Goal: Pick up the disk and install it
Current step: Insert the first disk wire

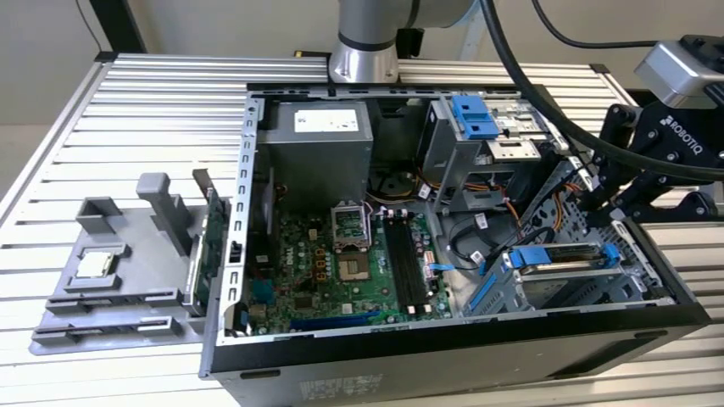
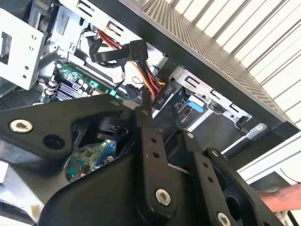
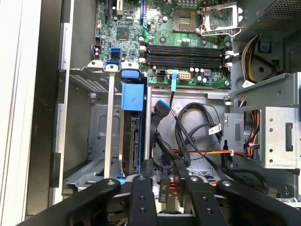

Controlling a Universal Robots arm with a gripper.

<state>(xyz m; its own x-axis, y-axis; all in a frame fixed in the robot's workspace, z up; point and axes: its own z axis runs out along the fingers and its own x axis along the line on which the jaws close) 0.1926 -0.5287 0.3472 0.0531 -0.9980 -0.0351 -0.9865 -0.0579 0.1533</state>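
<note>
Carrying everything: a slatted metal counter (image 1: 158,110) spans the exterior view.
Case: an open black computer case (image 1: 453,356) lies on its side on the counter, with its interior facing up.
Arm: the silver arm base (image 1: 364,51) stands at the far side of the case.
Fixture: a grey plastic fixture (image 1: 125,271) sits on the counter just beside the case, on the exterior view's left.
Motherboard: a green motherboard (image 1: 339,263) covers the case floor.
Drive cage: a grey metal drive cage (image 1: 565,292) fills the near corner of the case on the exterior view's right.
Disk: the disk (image 1: 560,257) sits in the drive cage, its blue bracket showing at both ends. In the first wrist view the disk (image 3: 134,141) stands on edge in a cage slot.
Gripper: the black gripper (image 1: 616,191) hangs beside the drive cage, apart from the disk. How far it is open cannot be told.
Cables: black and orange cables (image 3: 188,132) lie beside the drive cage.
Chip: a small square silver chip (image 1: 97,264) rests on the fixture.
</note>
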